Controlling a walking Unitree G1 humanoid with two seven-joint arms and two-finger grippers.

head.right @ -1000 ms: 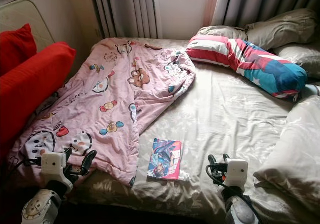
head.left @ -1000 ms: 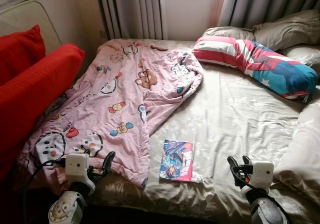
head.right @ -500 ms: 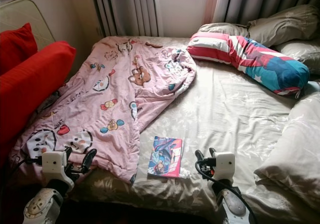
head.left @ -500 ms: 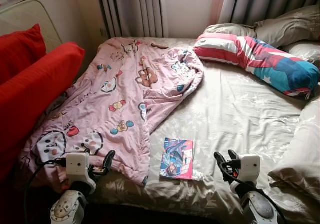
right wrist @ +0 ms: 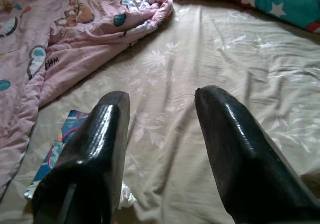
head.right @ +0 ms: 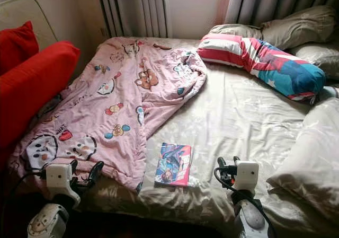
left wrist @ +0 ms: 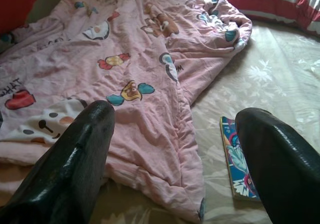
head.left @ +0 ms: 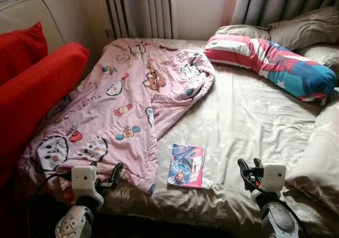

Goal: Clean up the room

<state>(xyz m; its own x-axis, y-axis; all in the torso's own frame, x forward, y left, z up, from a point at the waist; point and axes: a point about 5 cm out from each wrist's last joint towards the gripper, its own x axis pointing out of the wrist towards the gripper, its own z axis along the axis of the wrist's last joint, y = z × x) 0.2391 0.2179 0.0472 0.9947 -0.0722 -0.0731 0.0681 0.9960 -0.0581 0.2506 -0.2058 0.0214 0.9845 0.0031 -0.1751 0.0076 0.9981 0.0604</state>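
A pink cartoon-print blanket (head.left: 127,105) lies rumpled across the left half of the bed. A colourful book (head.left: 186,165) lies flat on the beige sheet (head.left: 249,116) near the foot edge, just right of the blanket's corner. A small white crumpled scrap (right wrist: 125,198) sits by the book's near corner. My left gripper (head.left: 106,170) hovers open over the blanket's lower edge, nothing between its fingers (left wrist: 75,154). My right gripper (head.left: 249,166) is open and empty above the sheet, to the right of the book.
Two red cushions (head.left: 37,84) lean along the left side. A striped red, white and blue bolster (head.left: 270,63) and grey pillows (head.left: 296,28) lie at the head and right side of the bed. Curtains (head.left: 143,10) hang behind.
The right gripper swung left toward the book, then drew back a little to the right. The left gripper has barely moved. The view shifted slightly.
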